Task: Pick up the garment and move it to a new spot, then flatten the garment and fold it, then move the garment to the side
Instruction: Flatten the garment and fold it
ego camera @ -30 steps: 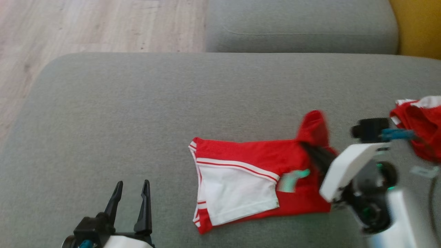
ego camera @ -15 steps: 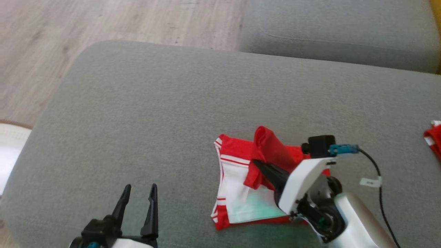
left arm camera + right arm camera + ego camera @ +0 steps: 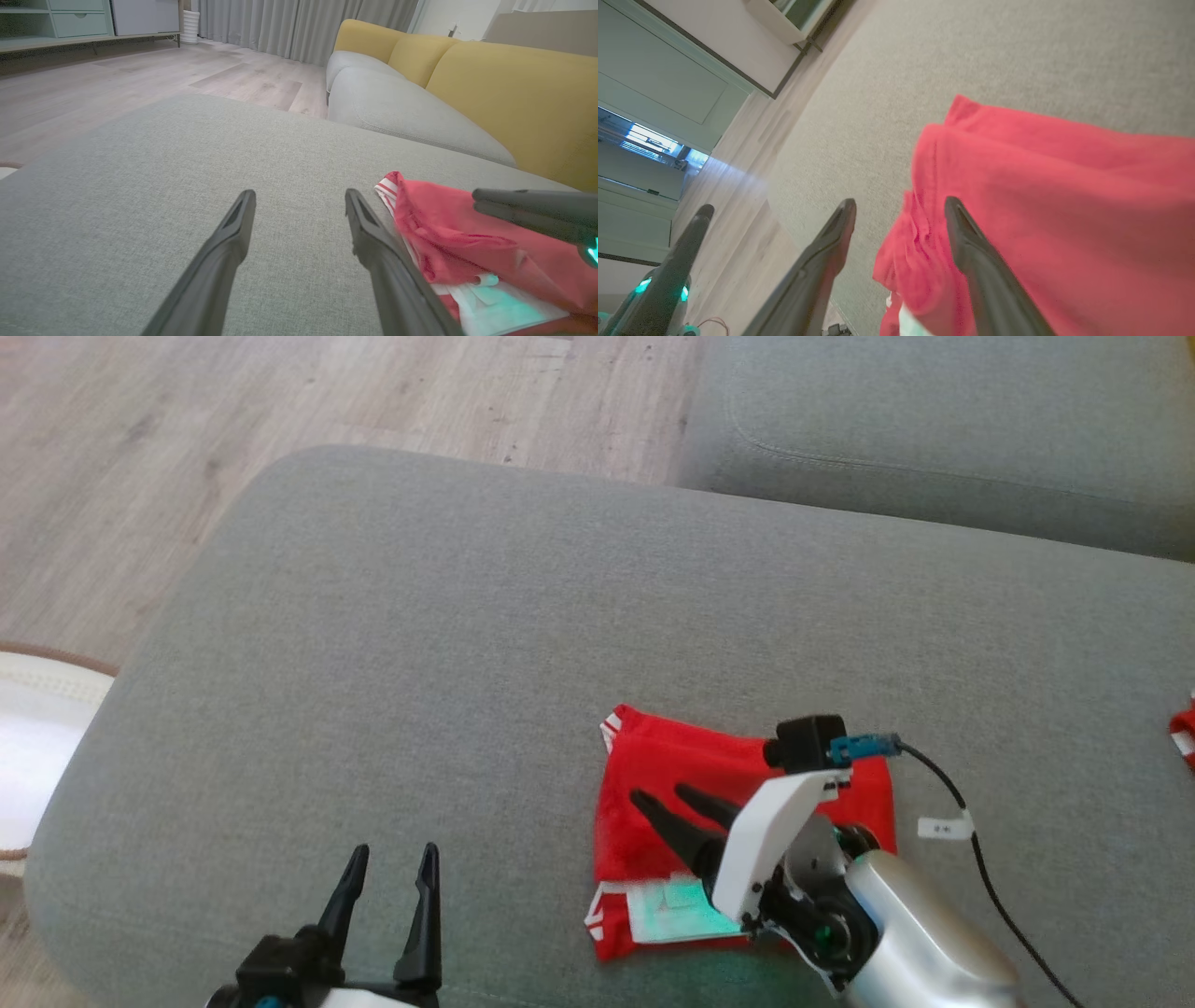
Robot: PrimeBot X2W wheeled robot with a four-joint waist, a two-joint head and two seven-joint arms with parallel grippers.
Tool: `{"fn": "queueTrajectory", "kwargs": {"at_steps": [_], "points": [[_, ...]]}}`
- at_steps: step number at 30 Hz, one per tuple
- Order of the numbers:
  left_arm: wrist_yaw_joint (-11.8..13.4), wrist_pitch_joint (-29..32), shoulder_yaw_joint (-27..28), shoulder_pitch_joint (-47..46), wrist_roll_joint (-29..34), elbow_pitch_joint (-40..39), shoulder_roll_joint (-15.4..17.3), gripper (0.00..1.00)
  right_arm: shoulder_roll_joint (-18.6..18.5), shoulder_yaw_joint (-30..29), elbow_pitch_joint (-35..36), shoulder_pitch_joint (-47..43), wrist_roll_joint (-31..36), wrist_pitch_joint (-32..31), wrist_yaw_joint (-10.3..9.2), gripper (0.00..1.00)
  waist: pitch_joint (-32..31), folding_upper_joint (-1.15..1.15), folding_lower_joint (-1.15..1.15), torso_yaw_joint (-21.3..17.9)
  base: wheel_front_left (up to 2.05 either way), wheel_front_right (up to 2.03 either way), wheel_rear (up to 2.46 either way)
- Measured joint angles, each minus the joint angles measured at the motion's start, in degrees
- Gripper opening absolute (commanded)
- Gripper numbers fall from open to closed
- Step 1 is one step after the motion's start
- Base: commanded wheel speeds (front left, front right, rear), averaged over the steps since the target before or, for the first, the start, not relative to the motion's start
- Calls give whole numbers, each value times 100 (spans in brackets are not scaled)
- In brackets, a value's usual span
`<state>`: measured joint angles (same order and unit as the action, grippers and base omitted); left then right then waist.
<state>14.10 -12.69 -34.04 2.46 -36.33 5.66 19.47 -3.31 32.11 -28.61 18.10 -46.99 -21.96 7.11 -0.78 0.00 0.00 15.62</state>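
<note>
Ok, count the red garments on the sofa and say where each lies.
2. One garment lies folded on the cushion, beneath the right gripper. A second red piece shows at the head view's right edge, mostly cut off; more may lie beyond the frame.

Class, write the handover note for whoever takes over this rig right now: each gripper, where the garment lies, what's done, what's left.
Left gripper: open, empty, over the grey sofa cushion.
Right gripper: open, over the red garment, gripping nothing.
Garment: folded over, lying on that cushion.
Done: placing, flattening, a fold.
Left: perhaps tidy the fold, then move it aside.
</note>
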Motion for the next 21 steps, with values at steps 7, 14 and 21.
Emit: {"fn": "queueTrajectory", "kwargs": {"at_steps": [7,14,21], "points": [[1,-7,-79,-10,0,1,-4,100,-1,-59,215,278,220,471,0,100,-1,0,0,-205,0,0,0],[-5,40,-129,-183,11,-21,-5,100,0,-978,426,311,1512,1105,0,100,-6,0,0,-372,0,0,0],[-48,205,-171,-540,63,-9,-13,100,0,-2050,1127,-67,2693,1568,0,100,-46,0,0,-587,0,0,0]]}}
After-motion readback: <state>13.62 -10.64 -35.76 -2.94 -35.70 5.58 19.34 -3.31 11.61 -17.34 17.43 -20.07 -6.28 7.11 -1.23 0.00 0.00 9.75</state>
